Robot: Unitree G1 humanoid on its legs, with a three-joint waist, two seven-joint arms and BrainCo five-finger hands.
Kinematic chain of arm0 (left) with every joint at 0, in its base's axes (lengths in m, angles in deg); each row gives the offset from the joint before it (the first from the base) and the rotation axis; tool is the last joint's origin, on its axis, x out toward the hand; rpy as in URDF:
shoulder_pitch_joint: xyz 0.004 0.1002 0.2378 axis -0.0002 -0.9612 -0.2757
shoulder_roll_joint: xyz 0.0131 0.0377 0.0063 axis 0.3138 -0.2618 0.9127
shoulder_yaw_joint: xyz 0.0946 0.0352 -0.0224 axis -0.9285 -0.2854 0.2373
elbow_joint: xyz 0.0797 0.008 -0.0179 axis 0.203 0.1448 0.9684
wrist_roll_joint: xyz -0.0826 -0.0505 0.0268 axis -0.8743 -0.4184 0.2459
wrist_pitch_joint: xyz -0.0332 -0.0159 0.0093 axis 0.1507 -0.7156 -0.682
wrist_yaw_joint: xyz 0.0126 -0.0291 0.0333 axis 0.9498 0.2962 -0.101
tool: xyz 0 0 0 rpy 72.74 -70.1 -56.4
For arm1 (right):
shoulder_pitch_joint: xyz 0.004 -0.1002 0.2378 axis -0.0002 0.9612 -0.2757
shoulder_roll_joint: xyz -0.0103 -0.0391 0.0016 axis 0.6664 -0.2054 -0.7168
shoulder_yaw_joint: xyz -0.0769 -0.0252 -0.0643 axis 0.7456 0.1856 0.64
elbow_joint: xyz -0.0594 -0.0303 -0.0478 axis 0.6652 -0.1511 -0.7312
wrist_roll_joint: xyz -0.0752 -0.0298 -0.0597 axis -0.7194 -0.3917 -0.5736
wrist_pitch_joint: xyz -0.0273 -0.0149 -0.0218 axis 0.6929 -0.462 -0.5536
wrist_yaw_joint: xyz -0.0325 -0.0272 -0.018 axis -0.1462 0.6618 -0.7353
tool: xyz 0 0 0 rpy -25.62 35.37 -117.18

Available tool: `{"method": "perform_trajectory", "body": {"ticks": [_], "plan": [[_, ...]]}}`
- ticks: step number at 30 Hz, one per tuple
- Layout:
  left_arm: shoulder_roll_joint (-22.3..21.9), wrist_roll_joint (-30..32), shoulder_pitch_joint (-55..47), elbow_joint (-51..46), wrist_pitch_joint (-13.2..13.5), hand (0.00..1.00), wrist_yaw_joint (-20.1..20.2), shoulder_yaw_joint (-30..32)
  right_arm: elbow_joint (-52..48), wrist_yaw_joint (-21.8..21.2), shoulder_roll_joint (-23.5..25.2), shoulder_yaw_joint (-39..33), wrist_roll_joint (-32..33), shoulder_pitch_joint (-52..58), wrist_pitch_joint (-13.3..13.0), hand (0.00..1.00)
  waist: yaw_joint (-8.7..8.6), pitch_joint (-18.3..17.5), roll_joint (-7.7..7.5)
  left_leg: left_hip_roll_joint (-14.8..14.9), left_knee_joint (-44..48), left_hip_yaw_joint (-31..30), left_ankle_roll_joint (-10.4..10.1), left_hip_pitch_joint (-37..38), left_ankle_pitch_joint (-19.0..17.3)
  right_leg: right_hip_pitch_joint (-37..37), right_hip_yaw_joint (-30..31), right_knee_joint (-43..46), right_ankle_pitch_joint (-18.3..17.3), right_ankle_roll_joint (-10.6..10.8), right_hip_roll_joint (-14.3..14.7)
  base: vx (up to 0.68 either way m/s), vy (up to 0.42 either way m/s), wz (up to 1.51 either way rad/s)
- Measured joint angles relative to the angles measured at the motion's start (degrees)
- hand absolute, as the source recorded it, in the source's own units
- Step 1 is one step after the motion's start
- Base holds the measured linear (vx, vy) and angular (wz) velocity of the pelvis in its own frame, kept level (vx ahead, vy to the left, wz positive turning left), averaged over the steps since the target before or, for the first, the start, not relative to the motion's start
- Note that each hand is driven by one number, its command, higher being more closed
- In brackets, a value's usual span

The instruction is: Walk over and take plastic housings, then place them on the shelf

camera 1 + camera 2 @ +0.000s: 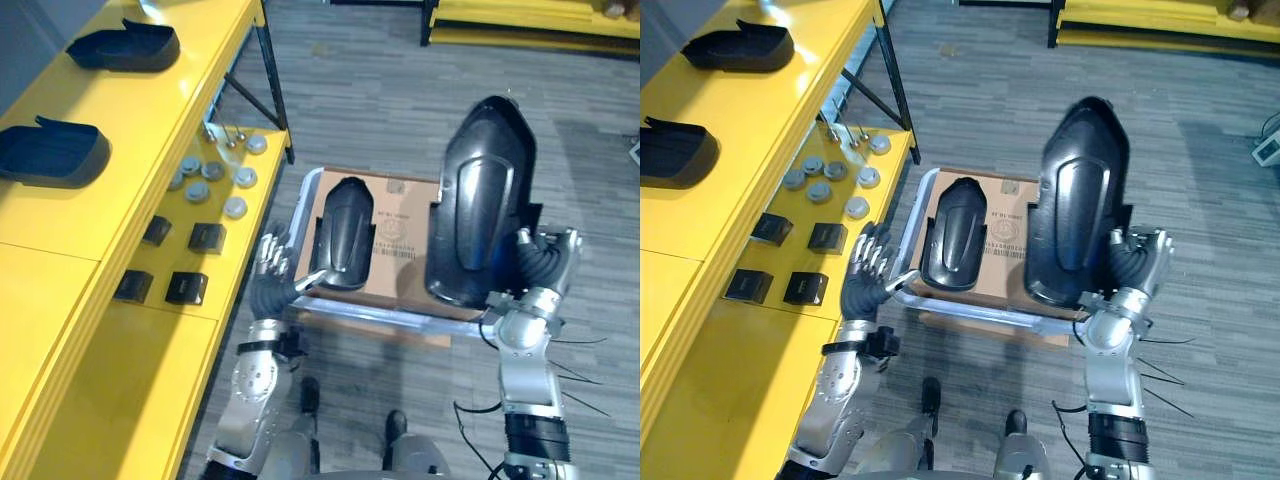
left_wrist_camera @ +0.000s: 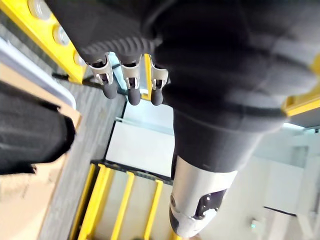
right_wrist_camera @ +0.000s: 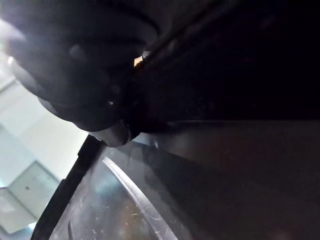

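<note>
Starting nearest, at five o'clock, the right hand (image 1: 545, 265) is seen clamped on the lower right edge of a large black housing (image 1: 480, 190), which is held upright and raised above the cart. At seven o'clock the left hand (image 1: 272, 268) is kept empty with its fingers nearly straight, just beside the cart's silver rail (image 1: 390, 318). A smaller black housing (image 1: 345, 230) lies beyond on a cardboard box (image 1: 400, 215). Farther off, from nine to eleven o'clock, a yellow shelf (image 1: 150, 110) is occupied by two dark housings (image 1: 125, 45) (image 1: 50, 155). On the tier below, round metal discs (image 1: 197, 190) and small black blocks (image 1: 207, 237) are set out.

A slip is judged the chief risk, since the tall shell is gripped at one edge only and could swing on the turn towards the shelf. Its upper end could also be knocked against the shelf's edge, and the housings already there could be shoved aside.

Dark print is carried on the box, but it cannot be read.
</note>
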Motion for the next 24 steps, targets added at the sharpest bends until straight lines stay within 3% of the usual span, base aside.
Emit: {"method": "perform_trajectory", "body": {"ticks": [7,10,11,15,16,19,21,24], "plan": [[-0.69,2.32,4.13,7.57,-3.08,0.0,-5.19,-4.89,-3.75,0.07,3.17,14.3,0.11,1.81,-1.34,1.0,0.08,-2.85,-0.84,0.34,-0.12,1.11,-0.25,1.08,-0.19,0.51,1.04,-0.16,0.15,-0.08,0.16,-0.04,-0.002,-0.08],[-0.71,2.35,4.36,9.24,-3.93,0.0,-7.15,-4.86,-4.3,1.0,3.44,16.19,0.21,1.9,-1.56,1.0,0.24,-3.63,-1.33,0.55,-0.12,1.72,-0.26,1.33,-0.2,0.57,1.59,-0.43,0.47,-0.11,0.31,-0.02,-0.006,-0.1],[-0.67,2.35,4.38,9.36,-4.26,1.0,-8.09,-5.04,-4.31,1.02,3.44,16.6,0.61,2.09,-1.57,1.0,0.4,-4.05,-1.61,0.69,-0.12,2.13,-0.26,1.34,-0.2,0.63,1.92,-0.94,0.86,-0.3,0.45,-0.02,-0.005,-0.15],[-0.11,2.25,4.89,11.58,-4.32,1.0,-9.44,-6.51,-4.31,1.06,2.93,17.04,2.05,3.35,-1.7,1.0,1.06,-5.85,-1.78,0.82,-0.12,2.46,-0.25,1.37,-0.19,0.94,2.46,-2.13,1.65,-0.27,0.66,0.0,-0.006,-0.08],[0.18,2.23,4.89,11.59,-4.33,1.0,-9.66,-6.85,-4.3,1.06,2.49,17.06,2.46,3.62,-1.82,0.0,1.13,-6.19,-1.76,0.83,-0.12,2.44,-0.25,1.41,-0.19,1.02,2.44,-2.15,1.68,-0.25,0.67,0.0,0.0,0.0],[0.92,1.74,4.89,11.62,-4.33,1.0,-9.88,-7.01,-4.32,0.96,0.65,18.36,6.6,3.83,-3.66,0.0,1.11,-6.89,-1.73,0.85,-0.12,2.47,-0.26,1.98,-0.19,1.54,2.57,-2.19,1.69,-0.27,0.71,0.0,0.0,0.0],[1.76,1.46,4.88,11.87,-4.39,1.0,-10.1,-6.92,-4.53,0.25,-0.66,20.11,10.35,3.83,-6.34,0.0,1.19,-7.79,-1.74,0.89,-0.12,2.47,-0.26,1.99,-0.2,1.54,2.67,-2.27,1.68,-0.35,0.86,0.0,0.0,0.0],[2.72,0.89,4.88,11.87,-4.47,1.0,-10.32,-6.58,-5.38,-2.96,-2.9,21.28,15.18,3.84,-9.02,0.0,1.33,-8.59,-1.81,0.93,-0.12,2.45,-0.27,1.99,-0.21,1.64,2.74,-2.56,1.58,-0.5,0.94,0.0,0.0,0.0]]}}
